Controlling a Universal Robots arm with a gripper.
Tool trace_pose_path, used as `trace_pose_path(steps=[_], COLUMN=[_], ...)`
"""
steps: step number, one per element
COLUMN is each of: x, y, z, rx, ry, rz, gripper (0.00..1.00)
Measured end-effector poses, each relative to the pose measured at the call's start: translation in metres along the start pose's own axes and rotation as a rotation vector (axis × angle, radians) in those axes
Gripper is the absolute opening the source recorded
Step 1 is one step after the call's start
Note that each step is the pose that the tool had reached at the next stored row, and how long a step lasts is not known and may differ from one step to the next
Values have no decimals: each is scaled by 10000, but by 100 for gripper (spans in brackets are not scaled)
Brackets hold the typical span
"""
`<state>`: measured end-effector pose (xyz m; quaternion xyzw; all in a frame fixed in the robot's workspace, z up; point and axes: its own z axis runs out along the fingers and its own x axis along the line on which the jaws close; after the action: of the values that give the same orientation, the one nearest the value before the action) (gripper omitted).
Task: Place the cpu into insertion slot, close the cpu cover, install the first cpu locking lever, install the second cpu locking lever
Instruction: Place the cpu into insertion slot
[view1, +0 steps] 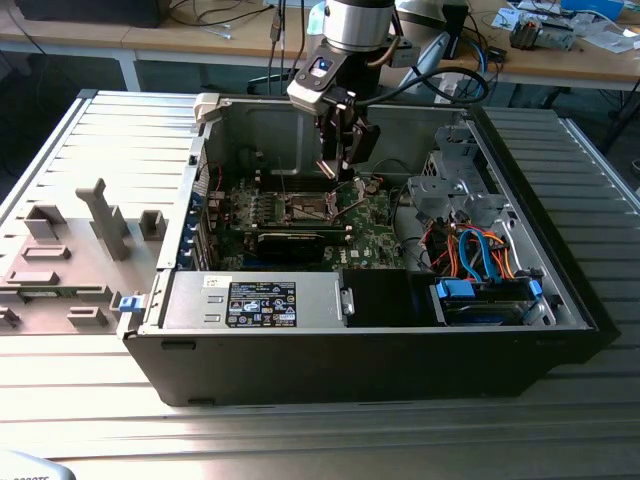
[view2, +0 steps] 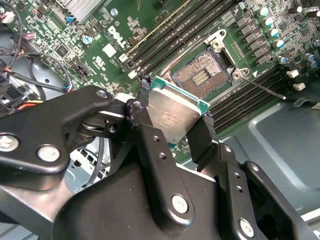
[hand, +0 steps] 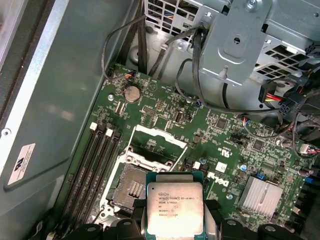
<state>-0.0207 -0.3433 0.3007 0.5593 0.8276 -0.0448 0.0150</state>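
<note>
My gripper (view2: 176, 105) is shut on the cpu (view2: 172, 114), a flat square chip with a silver top and green edge, pinched by two opposite edges. In the first wrist view the cpu (hand: 175, 207) hangs above the green motherboard (hand: 165, 112), partly over one side of the insertion slot (hand: 131, 187), and apart from it. The insertion slot (view2: 202, 75) lies uncovered, with a dark pin field and silvery rim. The cpu cover (hand: 156, 145), a silvery frame, stands swung open beside the slot. A thin locking lever (view2: 265, 89) sticks out unlatched. In the exterior view the gripper (view1: 343, 165) hovers over the board inside the case.
The open computer case (view1: 560, 290) lies on a slatted metal table (view1: 100, 120). A grey drive cage (hand: 235, 45) with cables (view1: 480, 250) is close to the board, as is a finned heatsink (hand: 262, 192). Black memory slots (hand: 95, 165) run beside the socket. Grey fixtures (view1: 100, 215) stand at the exterior view's left.
</note>
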Motion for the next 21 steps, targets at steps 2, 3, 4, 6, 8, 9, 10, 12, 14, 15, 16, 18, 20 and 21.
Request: trace_pose_path(steps=[2,3,4,6,8,9,10,12,14,15,16,18,20,21], x=[0,0,0,0,0,0,0,0,0,0,0,0,0,0], y=[0,0,0,0,0,0,0,0,0,0,0,0,0,0], z=[0,0,0,0,0,0,0,0,0,0,0,0,0,0], rx=[5,9,10,15,19,21,24,28,33,35,37,42,44,47], ry=[-8,-11,-13,-21,-27,-29,-32,-38,-44,-47,-50,-56,-60,-63], rz=[23,37,46,70,88,96,109,128,147,157,168,190,206,218], gripper=[54,54,54,54,54,54,54,54,54,54,54,54,54,54])
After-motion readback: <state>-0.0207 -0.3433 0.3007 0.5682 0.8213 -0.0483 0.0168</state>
